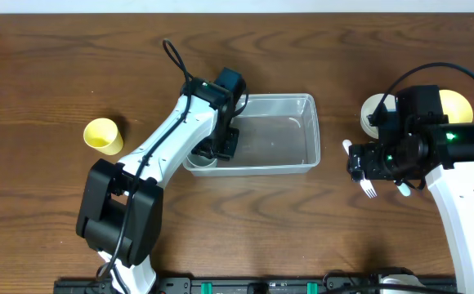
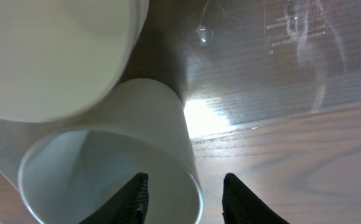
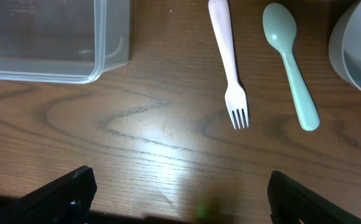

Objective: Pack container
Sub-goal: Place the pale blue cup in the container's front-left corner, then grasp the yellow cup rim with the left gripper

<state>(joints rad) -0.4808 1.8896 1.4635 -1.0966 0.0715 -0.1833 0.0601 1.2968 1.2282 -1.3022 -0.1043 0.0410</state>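
Note:
The clear plastic container [image 1: 290, 135] lies mid-table. My left gripper [image 1: 221, 147] reaches into its left end. In the left wrist view the gripper [image 2: 185, 180] is open, with one finger inside a white cup [image 2: 137, 118] standing upright and the other finger outside, the cup's wall between them. Another white cup is next to the cup. The cup shows in the overhead view [image 1: 200, 160] at the container's front left corner. My right gripper [image 1: 373, 167] is wide open and empty [image 3: 180, 199] over bare table, right of the container [image 3: 75, 68].
A pink-white fork [image 3: 227, 62] and a pale green spoon [image 3: 289, 62] lie right of the container, under my right arm. A white bowl [image 1: 374, 110] and a yellow bowl [image 1: 458, 104] stand at the back right. A yellow cup [image 1: 104, 135] lies at the left.

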